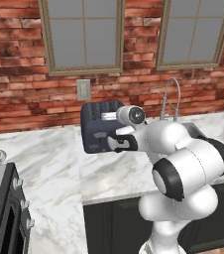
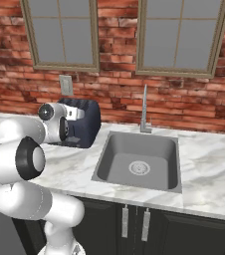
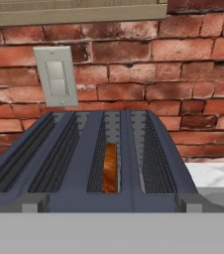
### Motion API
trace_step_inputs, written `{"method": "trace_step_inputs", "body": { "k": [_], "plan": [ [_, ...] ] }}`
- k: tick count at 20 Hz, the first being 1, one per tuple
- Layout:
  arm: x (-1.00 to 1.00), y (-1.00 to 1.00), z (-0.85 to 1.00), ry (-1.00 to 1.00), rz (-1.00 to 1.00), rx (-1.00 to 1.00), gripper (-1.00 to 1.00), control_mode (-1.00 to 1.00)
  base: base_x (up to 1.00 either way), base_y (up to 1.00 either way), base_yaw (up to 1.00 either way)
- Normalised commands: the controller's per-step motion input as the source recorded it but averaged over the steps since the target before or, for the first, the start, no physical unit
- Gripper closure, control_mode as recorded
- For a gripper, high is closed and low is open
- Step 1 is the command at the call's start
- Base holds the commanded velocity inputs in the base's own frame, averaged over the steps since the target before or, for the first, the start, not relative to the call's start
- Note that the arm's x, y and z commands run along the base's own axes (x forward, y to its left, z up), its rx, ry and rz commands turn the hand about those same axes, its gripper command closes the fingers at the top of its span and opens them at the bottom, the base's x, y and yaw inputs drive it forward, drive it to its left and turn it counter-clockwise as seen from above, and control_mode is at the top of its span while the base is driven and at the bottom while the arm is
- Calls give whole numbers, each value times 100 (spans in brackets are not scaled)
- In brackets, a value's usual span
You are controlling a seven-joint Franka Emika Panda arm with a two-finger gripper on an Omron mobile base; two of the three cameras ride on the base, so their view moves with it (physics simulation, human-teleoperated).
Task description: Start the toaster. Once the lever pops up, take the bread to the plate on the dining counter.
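Note:
The dark navy toaster [image 1: 96, 126] [image 2: 84, 124] stands on the marble worktop against the brick wall. From the hand view I look down along its top [image 3: 84, 163] with four slots. The brown bread [image 3: 110, 168] sits low in the third slot from the left. My gripper [image 1: 113, 144] [image 2: 69, 130] is pressed close to the toaster's front face, at its near right side in the left base view. Its fingers are visible against the toaster body. The plate and the dining counter are out of view.
A steel sink [image 2: 137, 159] with a tall faucet [image 2: 144, 112] lies right of the toaster. A wall outlet [image 3: 57, 74] sits just behind it on the brick wall. A stove [image 1: 0, 208] fills the left front corner.

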Motion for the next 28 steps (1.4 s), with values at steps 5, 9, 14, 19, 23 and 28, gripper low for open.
{"method": "trace_step_inputs", "body": {
  "k": [5, 9, 14, 19, 23, 28],
  "plan": [
    [0, 0, 0, 0, 0, 0, -100, -100, 0, 0, 0],
    [0, 0, 0, 0, 0, 0, -100, -100, 0, 0, 0],
    [0, 0, 0, 0, 0, 0, -100, -100, 0, 0, 0],
    [0, 0, 0, 0, 0, 0, -100, -100, 0, 0, 0],
    [0, 0, 0, 0, 0, 0, -100, -100, 0, 0, 0],
    [0, 0, 0, 0, 0, 0, -100, -100, 0, 0, 0]
  ]
}}
